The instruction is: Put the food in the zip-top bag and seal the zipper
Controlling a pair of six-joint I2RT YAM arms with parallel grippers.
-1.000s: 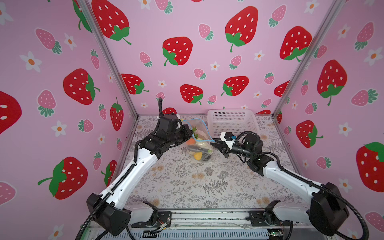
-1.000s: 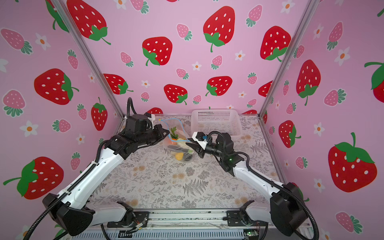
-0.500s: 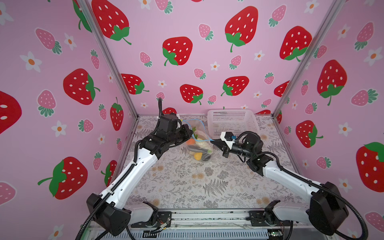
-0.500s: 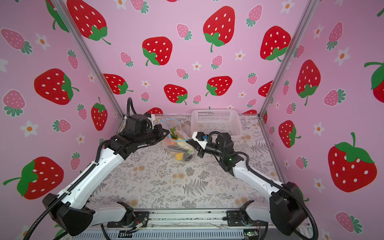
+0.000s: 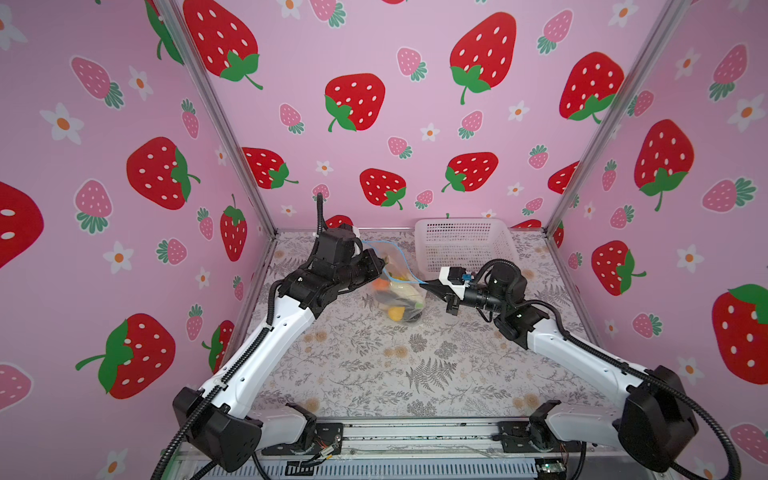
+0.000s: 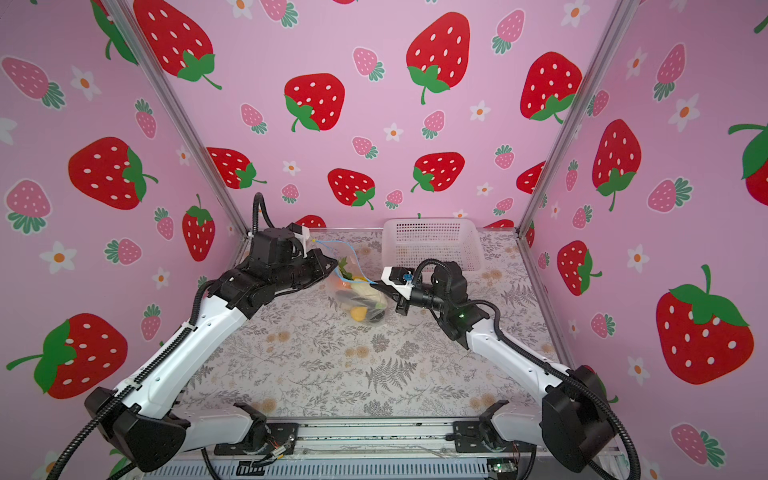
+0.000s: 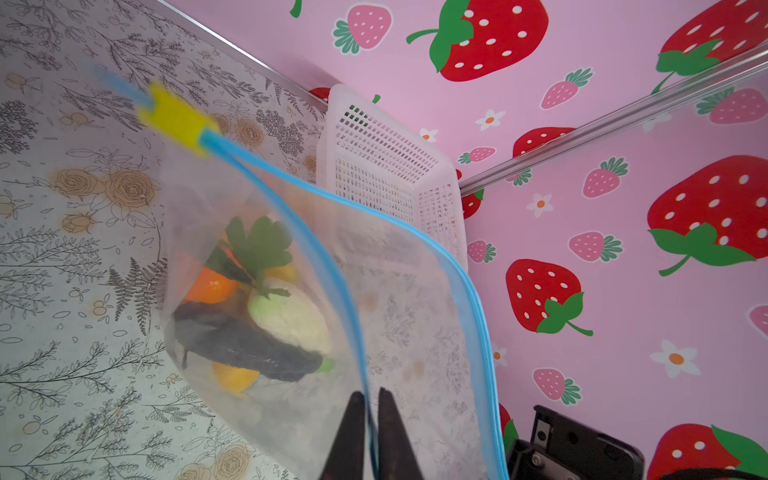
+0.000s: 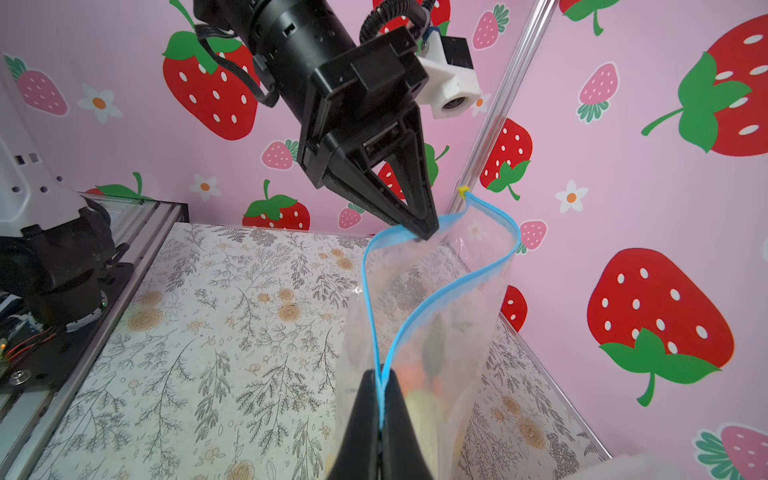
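while the zip-top bag [image 5: 401, 291], with the food [image 7: 266, 324] at its bottom, is held up over the bench [image 5: 374, 365] near the basket [image 5: 461, 245], one side of its open zipper [image 8: 453, 282] is pinched in the narrow left end effector [image 8: 424, 232] and its joined end in the closed right end effector [image 8: 380, 376].
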